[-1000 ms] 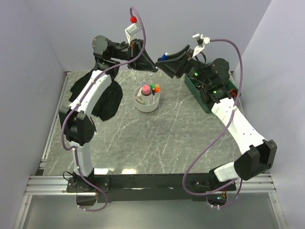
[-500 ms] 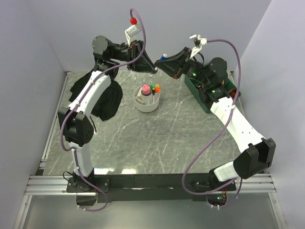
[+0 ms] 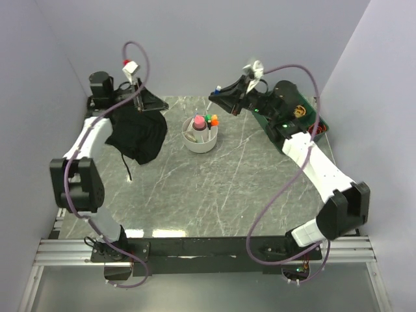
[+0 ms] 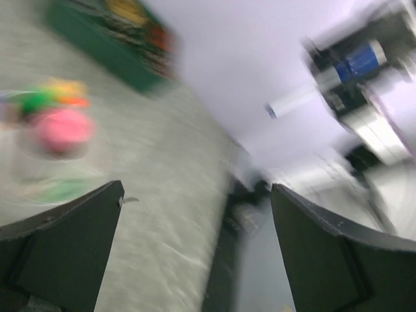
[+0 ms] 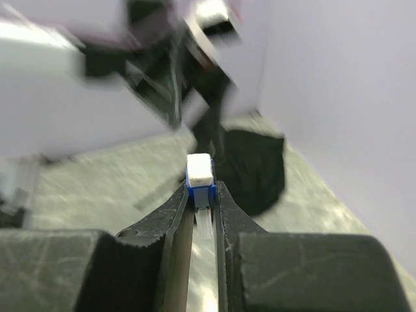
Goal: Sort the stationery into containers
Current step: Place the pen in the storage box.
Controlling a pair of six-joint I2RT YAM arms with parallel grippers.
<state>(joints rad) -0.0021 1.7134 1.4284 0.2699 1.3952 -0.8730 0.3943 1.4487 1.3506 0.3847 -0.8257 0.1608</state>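
My right gripper (image 3: 217,97) hangs behind the white divided bowl (image 3: 199,144), shut on a small blue-and-white piece (image 5: 201,174) that sticks out past its fingertips (image 5: 184,192). The bowl holds a pink-capped bottle (image 3: 198,122) and green and orange highlighters (image 3: 210,119). My left gripper (image 3: 153,103) is over the far edge of the black fabric bag (image 3: 138,134), jaws wide apart and empty (image 4: 195,188). The left wrist view is blurred; it shows the pink cap (image 4: 62,130) and, far off, the right gripper's blue piece (image 4: 356,60).
A green box (image 3: 313,121) with mixed contents stands at the back right beside the right arm. The bag's thin black cord (image 3: 127,170) trails onto the marble table (image 3: 214,188). Walls close in on the left, back and right.
The left gripper let go of the small piece, opened wide and swung left over the bag. The right gripper closed on the piece and now holds it alone.
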